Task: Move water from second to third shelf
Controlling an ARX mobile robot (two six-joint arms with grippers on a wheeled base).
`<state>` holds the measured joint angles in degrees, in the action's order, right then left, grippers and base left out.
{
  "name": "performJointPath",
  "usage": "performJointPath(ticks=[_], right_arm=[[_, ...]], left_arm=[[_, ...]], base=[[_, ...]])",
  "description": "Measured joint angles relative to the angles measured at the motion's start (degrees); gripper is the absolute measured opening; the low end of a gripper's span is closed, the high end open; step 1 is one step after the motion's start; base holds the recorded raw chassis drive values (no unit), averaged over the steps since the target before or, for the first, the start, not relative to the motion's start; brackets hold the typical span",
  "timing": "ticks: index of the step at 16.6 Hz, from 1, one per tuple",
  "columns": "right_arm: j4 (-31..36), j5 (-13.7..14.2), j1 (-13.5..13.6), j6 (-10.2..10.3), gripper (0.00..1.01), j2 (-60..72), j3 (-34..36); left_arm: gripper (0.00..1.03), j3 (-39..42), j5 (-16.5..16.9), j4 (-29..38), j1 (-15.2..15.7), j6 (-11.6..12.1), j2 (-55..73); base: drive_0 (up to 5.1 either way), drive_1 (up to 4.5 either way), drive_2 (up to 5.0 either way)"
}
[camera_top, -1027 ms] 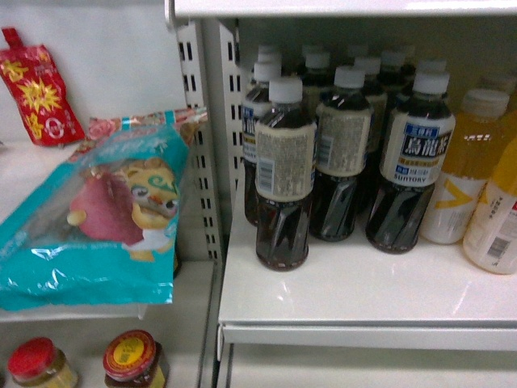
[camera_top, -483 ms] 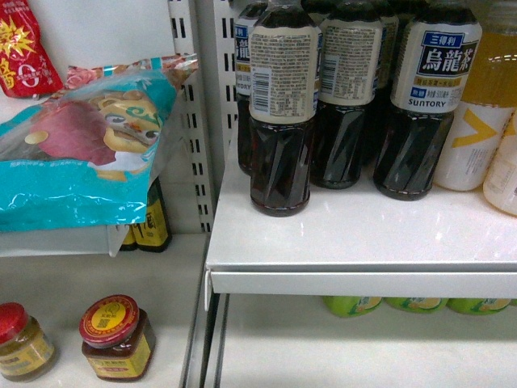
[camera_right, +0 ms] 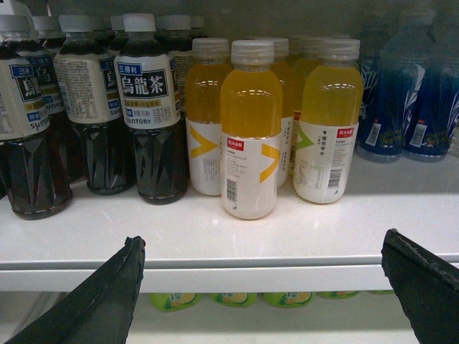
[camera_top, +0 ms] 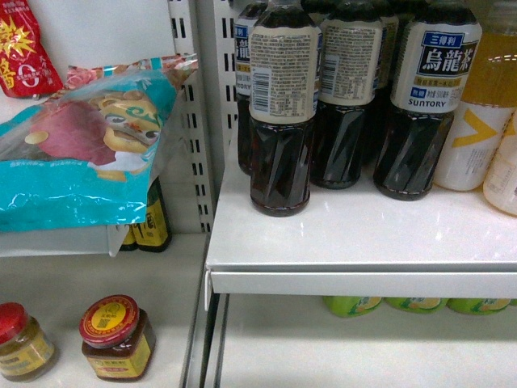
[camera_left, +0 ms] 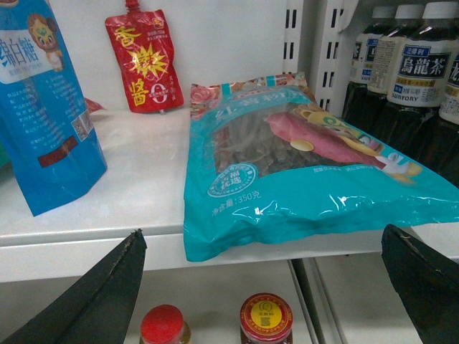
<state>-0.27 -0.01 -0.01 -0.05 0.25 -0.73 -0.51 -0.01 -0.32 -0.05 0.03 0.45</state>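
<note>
Up in the head view, the camera has dipped since a second ago, then held, showing the tea bottles [camera_top: 279, 121] and the shelf beneath. At the left wrist, the left gripper [camera_left: 262, 236] hangs spread before a teal bag [camera_left: 301, 172]. At the right wrist, the right gripper [camera_right: 262, 240] is spread too, holding nothing, and the blue water bottles [camera_right: 401, 107] stand far right on the tea's shelf.

Tea bottles [camera_top: 280, 113] on shelf [camera_top: 363, 242], snack bag [camera_top: 81, 153] left.

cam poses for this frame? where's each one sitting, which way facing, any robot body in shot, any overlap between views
Head: on the robot, slanting down at the shelf edge with dark tea bottles; no robot body visible.
Left wrist: level with a shelf, facing the teal snack bag; both open fingers frame the bottom.
Right wrist: level, facing yellow drink bottles; open fingers likewise.
Shared: tea bottles appear in all three; the teal bag in head and left wrist.
</note>
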Motion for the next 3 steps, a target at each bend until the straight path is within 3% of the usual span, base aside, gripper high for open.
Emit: performJointPath(ticks=[3], right_arm=[[0.0,0.0,0.0,0.0,0.98,0.0,0.0]], left_arm=[[0.98,0.0,0.0,0.0,0.0,0.0,0.0]], base=[[0.0,0.0,0.0]])
